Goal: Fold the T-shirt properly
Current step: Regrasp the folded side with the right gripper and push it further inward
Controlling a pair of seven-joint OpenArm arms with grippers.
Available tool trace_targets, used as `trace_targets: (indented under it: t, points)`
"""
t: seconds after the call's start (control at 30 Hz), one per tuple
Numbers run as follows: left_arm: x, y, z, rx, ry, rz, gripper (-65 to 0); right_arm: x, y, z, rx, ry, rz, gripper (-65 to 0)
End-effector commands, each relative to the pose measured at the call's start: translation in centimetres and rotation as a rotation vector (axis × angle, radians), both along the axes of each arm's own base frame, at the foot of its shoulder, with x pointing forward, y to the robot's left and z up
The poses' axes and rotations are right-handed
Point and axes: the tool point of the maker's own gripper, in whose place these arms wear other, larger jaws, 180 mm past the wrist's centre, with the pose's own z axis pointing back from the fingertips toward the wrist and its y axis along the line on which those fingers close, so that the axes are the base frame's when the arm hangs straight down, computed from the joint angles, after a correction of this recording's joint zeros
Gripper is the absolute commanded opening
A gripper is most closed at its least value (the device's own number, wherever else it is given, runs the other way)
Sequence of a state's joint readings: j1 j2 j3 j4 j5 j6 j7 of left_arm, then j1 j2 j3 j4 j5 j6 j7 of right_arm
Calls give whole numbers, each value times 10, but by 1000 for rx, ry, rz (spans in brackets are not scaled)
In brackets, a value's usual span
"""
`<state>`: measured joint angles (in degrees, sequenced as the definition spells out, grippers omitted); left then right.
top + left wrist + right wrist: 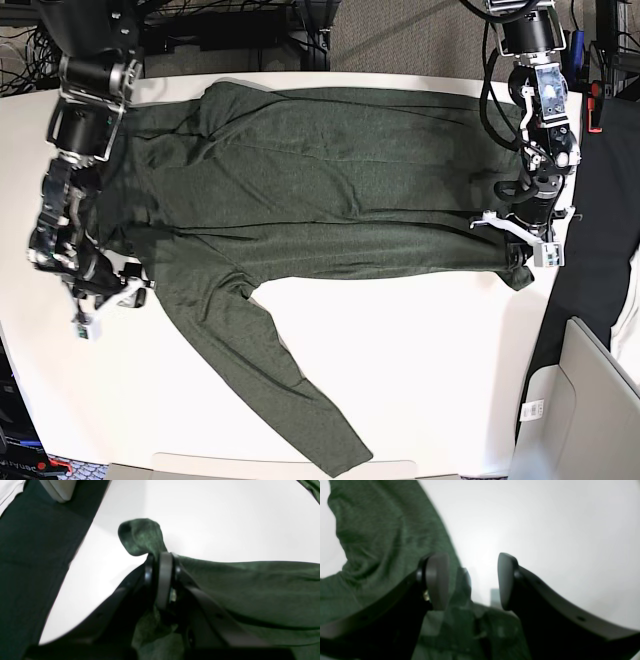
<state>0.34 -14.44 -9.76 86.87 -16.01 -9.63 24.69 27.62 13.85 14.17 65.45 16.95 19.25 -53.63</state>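
Close up, the left gripper [162, 580] is clamping its black jaws tight on a bunched corner of the dark olive-green heathered knit T-shirt [330, 180], a nub of fabric poking out above the pads. The right gripper [470, 582] is standing with its jaws well apart and nothing between them, the shirt's edge lying just beside its left pad.

Judging by this, an early spreading or first-fold step is in hand: one end is pinned, the other is free. The next move probably calls for the right gripper to find a fresh hold on the hem or shoulder while the left is keeping tension.

Farther out, in the base view, the shirt is lying stretched across the white table [440, 360], one long sleeve [280, 380] trailing diagonally toward the near edge; that sleeve needs tucking in before any tidy fold. A plain black cloth [600, 260] is hanging beside the table by the left arm, and a pale grey bin [590, 410] is sitting near it.
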Motion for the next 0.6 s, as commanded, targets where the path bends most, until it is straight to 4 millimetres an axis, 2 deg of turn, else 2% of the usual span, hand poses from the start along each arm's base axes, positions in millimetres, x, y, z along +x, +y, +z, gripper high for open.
trace_targets:
  t: [0.0,0.13,0.43,0.5,0.57]
  points:
    - [9,4,20,17,-63,-1,-649,15,-4,17,-11,-55,-7,-334]
    - [9,4,20,17,-63,-1,-649,19,8,-2,-26,-19,-1,-334]
    - [9,6,20,17,-64,3,-649,10,12,-37,-8,42,-7,-343]
    - [9,6,20,17,-64,3,-649,8,18,-40,3,49,-2,-392]
    - [9,5,20,17,-64,2,-649,7,23,-43,9,54,3,-467]
